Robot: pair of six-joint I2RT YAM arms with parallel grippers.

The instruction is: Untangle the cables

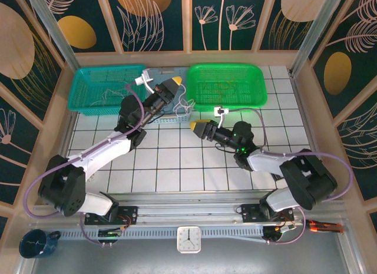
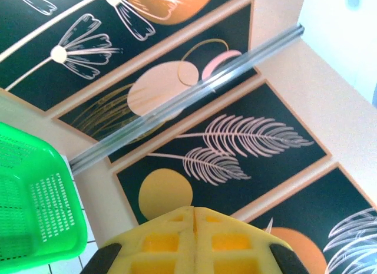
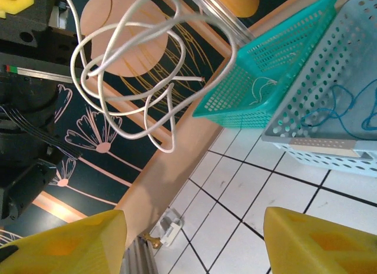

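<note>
my left hand (image 1: 174, 82) is raised over the far edge of the surface (image 1: 177, 168), near the middle. on its wrist view the yellow fingers (image 2: 159, 244) are pressed flat together with no gap at the seam. a white cable (image 3: 166, 100) hangs from it in the air as a loose knot of several overlapping loops, with one cut end poking out sideways and another strand drooping below. from above i see the same cable trailing down from the fingertips over the grey basket (image 1: 171, 113). i cannot see the exact pinch point on the wire, but nothing else is carrying it, so i read that hand as clenched on the white cable. my right hand (image 1: 197, 127) sits lower, near the middle of the surface, pointed at the dangling knot. it is released, its two yellow fingers (image 3: 65, 244) standing wide apart and touching nothing. the grey basket lies at the far edge between the teal basket (image 1: 106, 88) in the far left corner and the green basket (image 1: 227, 85) to the right of the middle. blue cables (image 3: 347, 106) lie squiggled inside the grey one, and a thin pale wire (image 3: 263, 85) lies in the teal one.
</note>
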